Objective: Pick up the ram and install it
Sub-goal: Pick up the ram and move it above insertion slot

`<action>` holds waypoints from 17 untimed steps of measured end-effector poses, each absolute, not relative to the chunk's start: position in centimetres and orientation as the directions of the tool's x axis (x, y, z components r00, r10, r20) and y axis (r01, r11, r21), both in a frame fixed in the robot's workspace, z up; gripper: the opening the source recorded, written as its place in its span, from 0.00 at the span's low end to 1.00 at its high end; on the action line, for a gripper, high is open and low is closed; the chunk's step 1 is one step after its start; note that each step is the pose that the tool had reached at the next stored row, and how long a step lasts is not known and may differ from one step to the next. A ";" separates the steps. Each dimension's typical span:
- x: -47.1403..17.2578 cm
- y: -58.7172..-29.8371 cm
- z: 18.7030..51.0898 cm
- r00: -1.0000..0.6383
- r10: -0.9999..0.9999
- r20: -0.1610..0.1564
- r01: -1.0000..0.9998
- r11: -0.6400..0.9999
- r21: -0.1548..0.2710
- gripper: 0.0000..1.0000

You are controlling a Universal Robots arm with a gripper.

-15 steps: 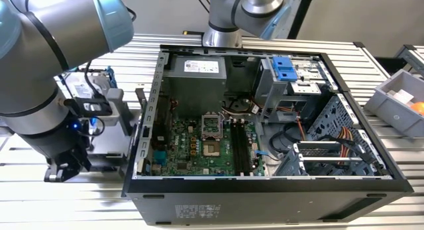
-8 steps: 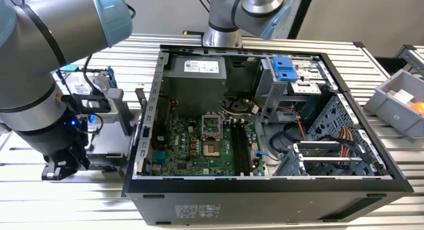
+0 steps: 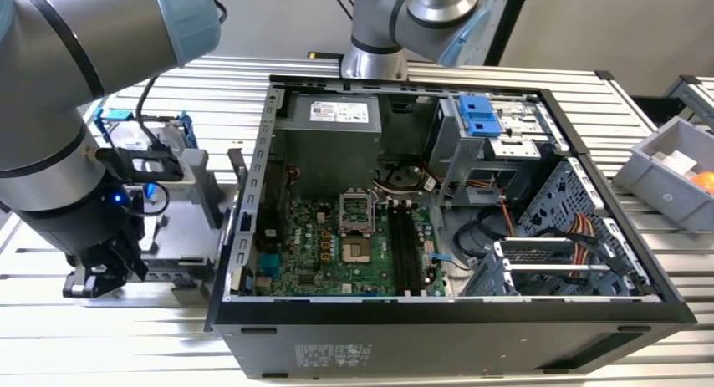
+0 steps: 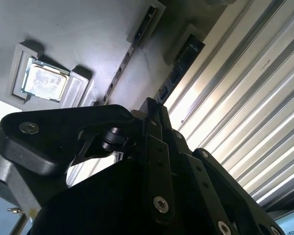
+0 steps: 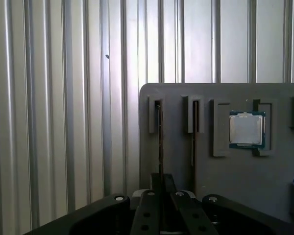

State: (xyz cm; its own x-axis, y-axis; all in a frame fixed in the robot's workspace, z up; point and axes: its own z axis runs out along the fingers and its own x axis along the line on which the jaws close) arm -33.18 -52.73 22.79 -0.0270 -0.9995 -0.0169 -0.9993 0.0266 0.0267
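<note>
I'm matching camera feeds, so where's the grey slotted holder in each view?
Exterior view: grey slotted holder at the exterior view's left, beside the computer case.
Second wrist view: holder beyond the claw, holding a processor.
First wrist view: holder beyond the claw.
Shared landmark: ribbed table.

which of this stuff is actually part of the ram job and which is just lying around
For the job: ram edge-on in the grey holder, gripper lined up with it, motherboard in the open case.
Lying about: processor chip, hard drive, grey bin.
</note>
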 end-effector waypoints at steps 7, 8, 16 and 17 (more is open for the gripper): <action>-33.2 -52.7 23.7 -0.027 -0.999 -0.017 -0.999 0.027 0.027 0.00; -33.2 -52.7 23.8 -0.027 -0.999 -0.017 -0.999 0.027 0.027 0.00; -33.2 -52.7 24.8 -0.027 -0.999 -0.017 -0.999 0.026 0.027 0.00; -33.2 -52.7 24.9 -0.027 -0.999 -0.017 -0.999 0.026 0.027 0.00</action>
State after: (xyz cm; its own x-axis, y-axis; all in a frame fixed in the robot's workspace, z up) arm -33.18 -52.74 24.93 -0.0268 -0.9995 -0.0168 -0.9993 0.0264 0.0268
